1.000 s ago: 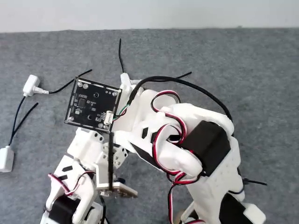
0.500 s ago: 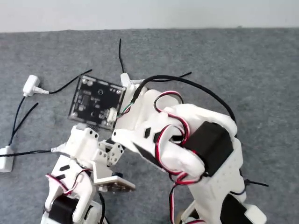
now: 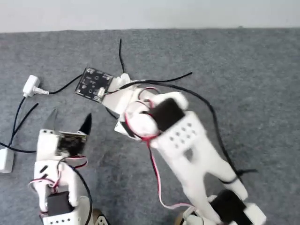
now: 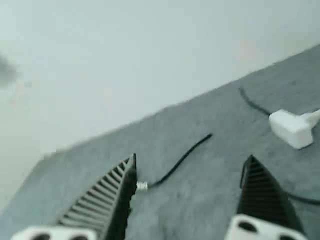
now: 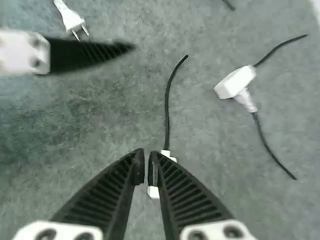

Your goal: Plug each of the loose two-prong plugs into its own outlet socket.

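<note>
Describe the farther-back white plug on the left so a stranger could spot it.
On the grey carpet, look left, beyond the open left pincer. The white plug lies tilted there, a black cord trailing from it, farther back than the white block at the edge.

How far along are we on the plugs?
Two plugs are already plugged in, but the two-prong plug and the white connector lie apart on the carpet. In hand: the right gripper is closed on nothing. The left gripper is open and empty. Every loose plug remains to insert.
</note>
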Robot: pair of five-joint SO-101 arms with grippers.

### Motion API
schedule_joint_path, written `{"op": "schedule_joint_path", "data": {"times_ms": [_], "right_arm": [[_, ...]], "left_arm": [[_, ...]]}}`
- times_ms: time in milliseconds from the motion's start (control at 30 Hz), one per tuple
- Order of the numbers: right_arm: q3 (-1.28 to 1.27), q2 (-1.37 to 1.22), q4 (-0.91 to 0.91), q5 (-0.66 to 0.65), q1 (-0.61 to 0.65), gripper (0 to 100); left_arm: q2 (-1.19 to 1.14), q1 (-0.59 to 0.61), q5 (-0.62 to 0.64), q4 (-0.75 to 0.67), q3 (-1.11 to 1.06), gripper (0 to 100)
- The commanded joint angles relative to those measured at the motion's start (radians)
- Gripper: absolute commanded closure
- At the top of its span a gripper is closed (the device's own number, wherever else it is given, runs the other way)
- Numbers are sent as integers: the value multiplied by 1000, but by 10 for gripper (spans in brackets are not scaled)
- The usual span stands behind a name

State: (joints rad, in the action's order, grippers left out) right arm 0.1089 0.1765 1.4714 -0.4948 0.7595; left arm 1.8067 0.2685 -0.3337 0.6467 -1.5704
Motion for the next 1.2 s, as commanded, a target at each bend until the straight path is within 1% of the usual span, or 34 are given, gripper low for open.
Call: {"op": "schedule_joint_path", "data": {"times_ms": [0,67,167,433,567,633,733,800,933,1067,1167], "right_arm": [[-28,-110,-101,14,4,852],[-12,-193,-139,14,18,801],[64,-300,-154,12,74,798],[391,-581,-145,-6,251,798],[575,-733,-81,-133,335,798],[667,-816,-51,-170,355,798],[812,-929,-30,-176,352,798],[924,-992,1,-180,349,798],[1125,-1110,73,-238,357,798],[1227,-1210,81,-247,355,798],[1246,-1265,51,-242,357,798]], "left_arm": [[14,140,103,192,122,684],[14,238,147,241,159,684],[14,374,192,292,203,684],[12,555,163,425,262,684],[12,635,167,474,302,684],[12,663,198,497,311,684],[12,697,218,508,305,684],[12,706,219,506,297,684],[14,707,250,479,259,684],[14,721,247,446,223,684],[15,781,253,442,223,684]]}}
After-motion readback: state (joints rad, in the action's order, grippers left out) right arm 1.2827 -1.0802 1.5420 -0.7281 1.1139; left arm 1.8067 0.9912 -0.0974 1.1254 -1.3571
